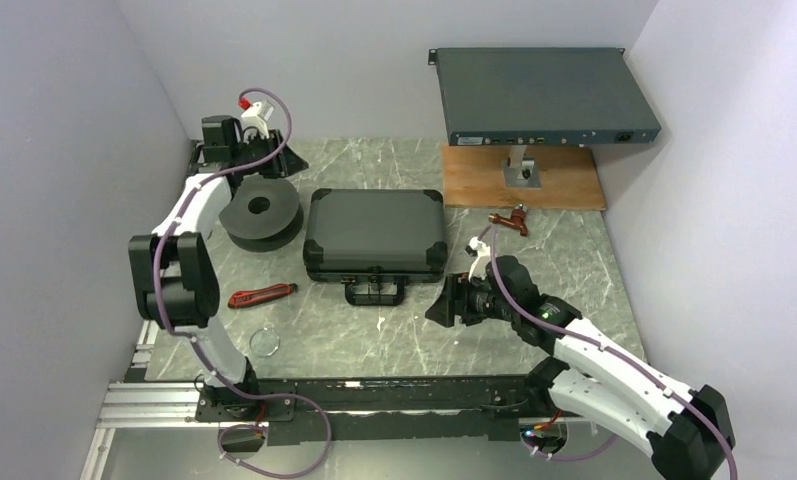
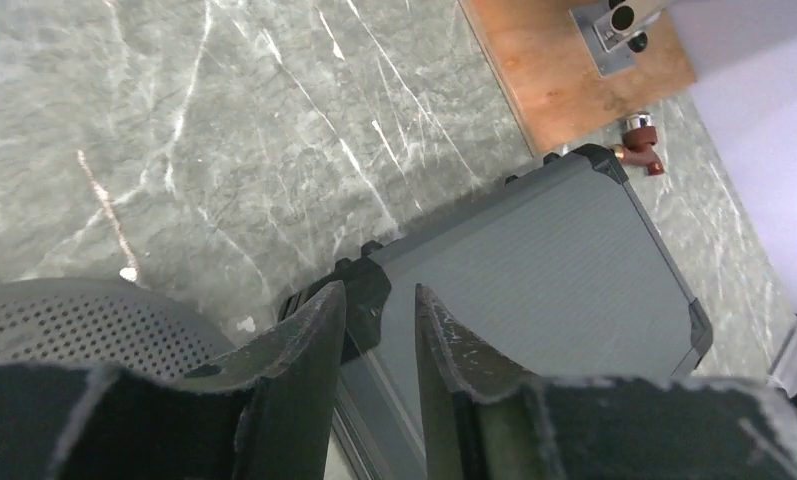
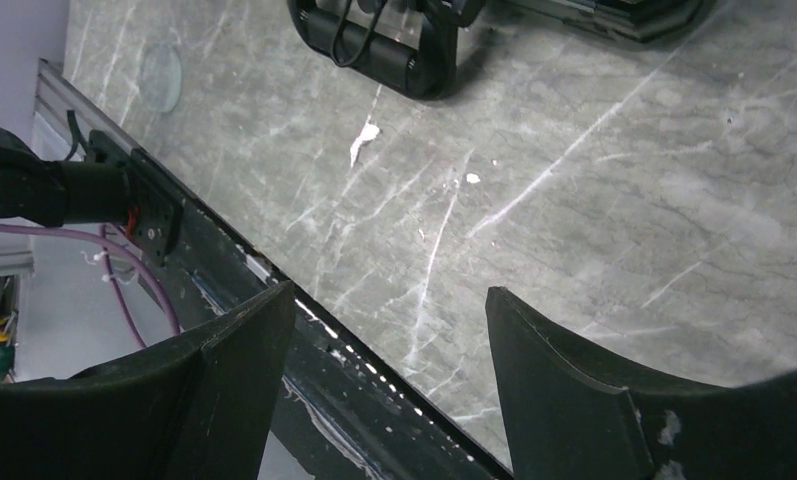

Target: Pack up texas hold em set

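the closed black briefcase (image 1: 375,233) lies flat in the middle of the surface (image 1: 564,270), its handle (image 1: 376,291) turned near, probably so both arms can reach it. the left tool (image 2: 379,300), narrowly parted and empty, points at its far left corner from beside the spool (image 1: 262,213). the right tool (image 3: 389,295), wider apart and empty, hovers right of the handle.

White arms (image 1: 199,205), black joints (image 1: 179,280), purple cables (image 1: 286,125)

The bench (image 1: 574,270) looks like grey stone veined white, smooth and faintly glossy; the briefcase (image 1: 374,228) is matt black, its lid finely ribbed, with smoother plastic-looking corners; at one o'clock a board (image 1: 564,182) of smooth brown wood; beyond it a box (image 1: 534,95) of matt grey painted metal; at ten o'clock the spool (image 1: 262,213) is dull dark plastic, perforated; the left end effector (image 2: 377,300) is matt black, scuffed pale.
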Robot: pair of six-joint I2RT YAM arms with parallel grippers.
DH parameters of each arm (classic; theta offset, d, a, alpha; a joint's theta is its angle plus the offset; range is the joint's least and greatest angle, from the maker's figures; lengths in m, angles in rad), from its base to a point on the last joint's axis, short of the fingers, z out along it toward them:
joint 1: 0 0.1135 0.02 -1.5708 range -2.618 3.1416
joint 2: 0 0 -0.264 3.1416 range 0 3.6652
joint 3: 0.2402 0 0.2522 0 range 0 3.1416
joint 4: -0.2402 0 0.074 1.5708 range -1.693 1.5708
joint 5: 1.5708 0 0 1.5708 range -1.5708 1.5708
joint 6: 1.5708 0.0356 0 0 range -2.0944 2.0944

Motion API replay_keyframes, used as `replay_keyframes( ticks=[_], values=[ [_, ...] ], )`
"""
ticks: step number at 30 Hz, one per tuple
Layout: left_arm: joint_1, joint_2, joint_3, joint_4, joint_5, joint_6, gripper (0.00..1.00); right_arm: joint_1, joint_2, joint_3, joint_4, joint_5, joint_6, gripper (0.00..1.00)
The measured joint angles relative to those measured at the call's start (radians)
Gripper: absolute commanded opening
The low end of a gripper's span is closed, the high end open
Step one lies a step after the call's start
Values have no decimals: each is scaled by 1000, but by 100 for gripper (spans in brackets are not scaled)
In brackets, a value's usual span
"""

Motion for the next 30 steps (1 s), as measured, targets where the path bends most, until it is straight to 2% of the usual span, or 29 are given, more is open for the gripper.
replay_keyframes(
  ticks=[2,4,6,7,11,17,21,25,30],
  values=[
    [-12,-70,-37,-6,-72,-2,54,1,13,22,-3,0,-3,73],
    [-32,-180,-91,-9,-176,-11,69,1,48,67,-9,1,-14,73],
    [-42,-257,-128,-7,-257,-27,93,1,69,100,-23,3,-23,73],
    [-47,-299,-153,-10,-300,-35,99,2,87,127,-32,6,-28,73],
    [-38,-460,-256,-40,-460,-107,100,3,142,232,-40,26,-43,72],
    [43,-696,-484,-11,-583,-229,100,5,243,382,-39,90,-56,72],
    [61,-832,-606,-13,-641,-277,100,5,340,469,-41,118,-63,72],
    [61,-902,-649,-26,-634,-291,96,5,447,565,-54,160,-70,71],
    [62,-978,-742,-53,-537,-290,88,5,552,655,-67,230,-90,71]
  ],
)
